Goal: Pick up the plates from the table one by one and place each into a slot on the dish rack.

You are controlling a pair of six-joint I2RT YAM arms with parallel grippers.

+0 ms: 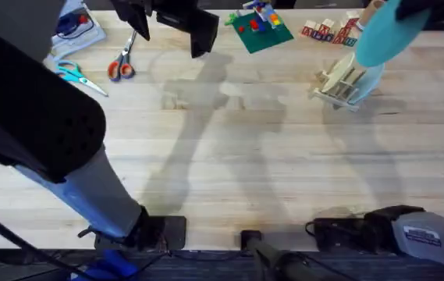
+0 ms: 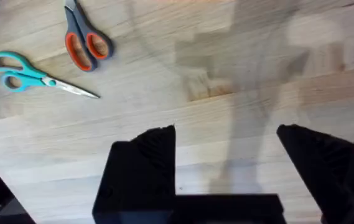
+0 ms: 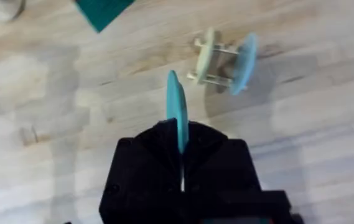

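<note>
The table (image 1: 284, 172) is spreading wide and pale. At its far right the dish rack (image 1: 339, 82) is holding a cream plate and a pale blue plate (image 3: 244, 62). Above it, the right gripper (image 3: 181, 146) is pinching the teal plate (image 3: 177, 109) edge-on. The left gripper (image 2: 226, 152) is hovering with jaws wide, holding nothing, near two scissors (image 2: 84, 43).

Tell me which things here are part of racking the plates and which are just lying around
Part of the job:
teal plate, held on edge in the right gripper
dish rack
pale blue plate, standing in the rack
cream plate, also in the rack

Just lying about:
orange-handled scissors
teal-handled scissors
green baseplate with bricks
wooden blocks
</note>
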